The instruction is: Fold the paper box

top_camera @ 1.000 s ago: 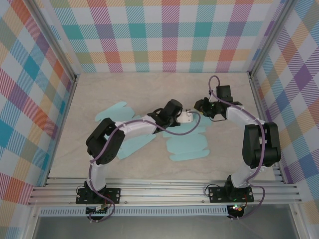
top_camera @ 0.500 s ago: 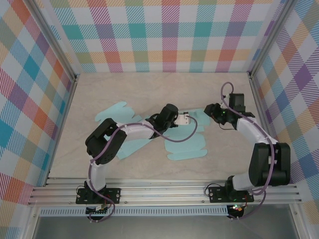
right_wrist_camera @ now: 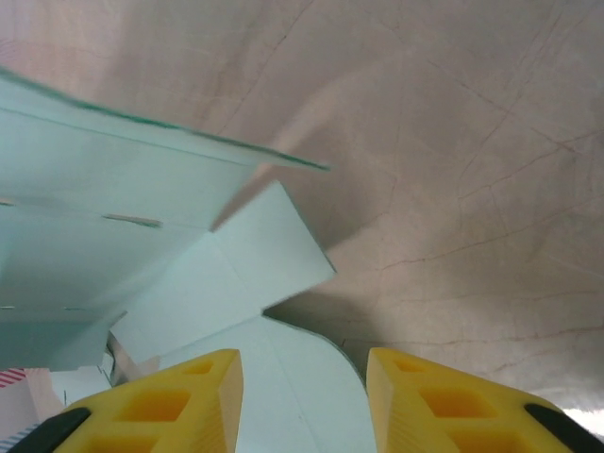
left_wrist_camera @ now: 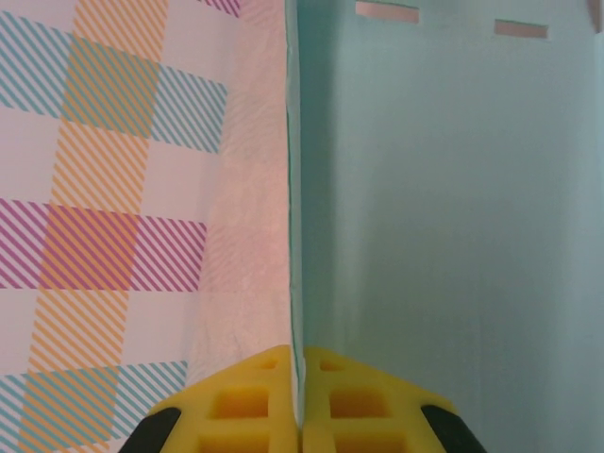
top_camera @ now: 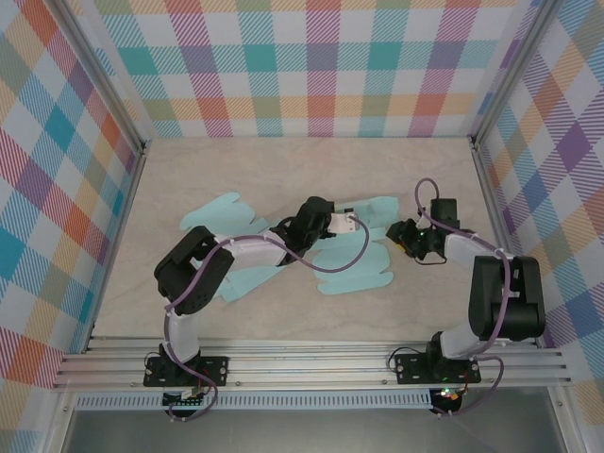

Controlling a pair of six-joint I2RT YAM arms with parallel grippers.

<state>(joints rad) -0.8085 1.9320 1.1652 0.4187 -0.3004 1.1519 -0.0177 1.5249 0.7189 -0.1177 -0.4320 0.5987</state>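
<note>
Pinching a lifted panel (left_wrist_camera: 444,189) of the teal paper box (top_camera: 354,274) at mid-table, the left gripper (left_wrist_camera: 300,363) has its jaws pressed together on it, so the right gripper (right_wrist_camera: 302,377), jaws spread beside 1 flap (right_wrist_camera: 255,255), should probably nudge gently.

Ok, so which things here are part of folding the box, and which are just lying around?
Part of the job:
- paper box, a teal sheet lying mostly flat
- left gripper, shut on the sheet's edge
- right gripper, open, facing a flap

Just surroundings:
- table
- plaid walls
- metal rail
</note>
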